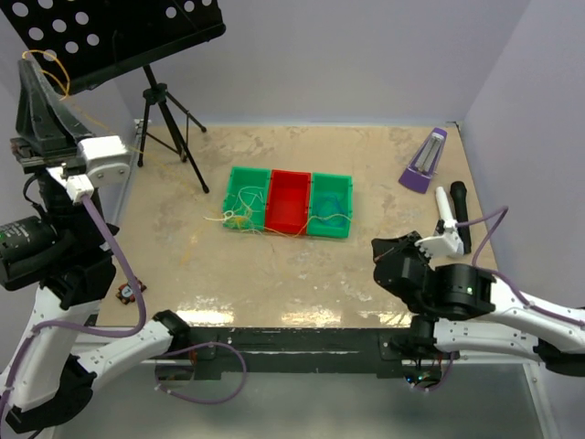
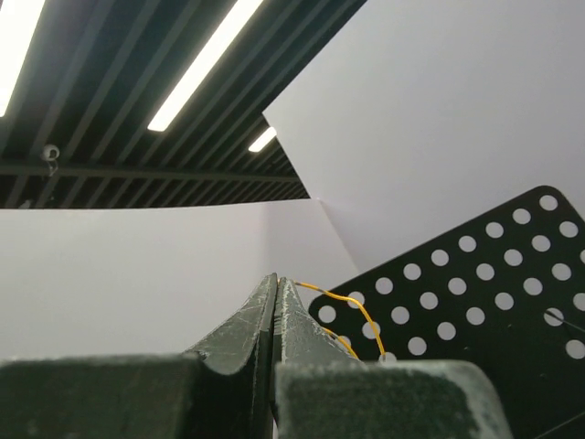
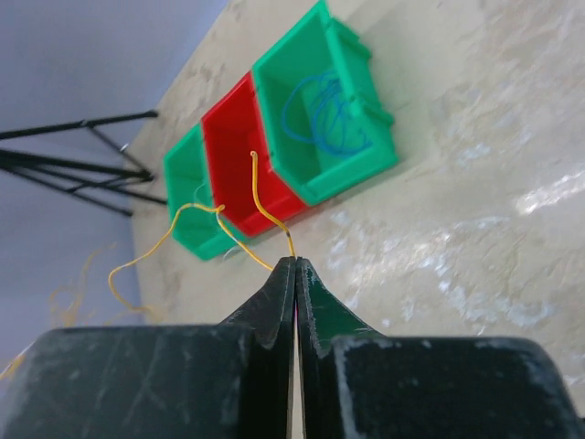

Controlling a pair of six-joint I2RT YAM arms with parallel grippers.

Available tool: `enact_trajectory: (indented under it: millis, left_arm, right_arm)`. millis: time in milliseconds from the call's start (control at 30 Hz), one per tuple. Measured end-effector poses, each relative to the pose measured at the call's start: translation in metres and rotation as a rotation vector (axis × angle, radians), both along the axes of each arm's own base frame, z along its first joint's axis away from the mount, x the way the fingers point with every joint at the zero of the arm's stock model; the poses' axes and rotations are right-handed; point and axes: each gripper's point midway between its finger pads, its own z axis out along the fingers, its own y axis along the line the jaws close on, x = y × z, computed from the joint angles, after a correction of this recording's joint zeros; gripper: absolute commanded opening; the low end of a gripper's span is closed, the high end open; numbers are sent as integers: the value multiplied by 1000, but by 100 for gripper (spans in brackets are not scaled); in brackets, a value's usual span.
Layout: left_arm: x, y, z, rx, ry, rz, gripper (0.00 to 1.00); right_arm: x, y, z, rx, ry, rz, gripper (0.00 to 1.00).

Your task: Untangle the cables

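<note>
Pinching yellow cable (image 3: 260, 197): left tool (image 2: 276, 280), right tool (image 3: 294, 262); blue cable (image 3: 324, 114) in green bin (image 3: 358, 172).

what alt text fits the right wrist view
Shut jaws pinch a yellow-orange cable at their tips above a beige table. Beyond sit three bins in a row, green, red, green; the nearest green bin holds a coiled blue cable.

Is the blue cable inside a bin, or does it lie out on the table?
Inside. The blue cable lies coiled on the floor of the end green bin, wholly within its walls.
</note>
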Motion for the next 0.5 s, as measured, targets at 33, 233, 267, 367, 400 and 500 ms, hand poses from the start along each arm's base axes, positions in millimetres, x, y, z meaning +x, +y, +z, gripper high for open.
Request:
enact_trajectory:
  millis: [33,233,267,367,400,500]
  left_arm:
    - [-4,4,1,1,-4,18,0]
    - [-28,29,3,-8,-13,108,0]
    - [-31,33,3,-14,-11,113,0]
    - [-39,43,2,-30,1,131,0]
    - [-40,45,1,-31,7,139,0]
    - [-40,51,-4,-36,41,171,0]
  right_arm:
    - [5,-1,-2,-34,-3,-22,0]
    - [33,-43,-6,-192,-21,-225,0]
    - [36,-49,-6,-216,-25,-251,0]
    - [42,-64,-1,-264,-35,-310,0]
    - [44,-68,2,-274,-40,-327,0]
    - [47,-79,9,-299,-52,-369,0]
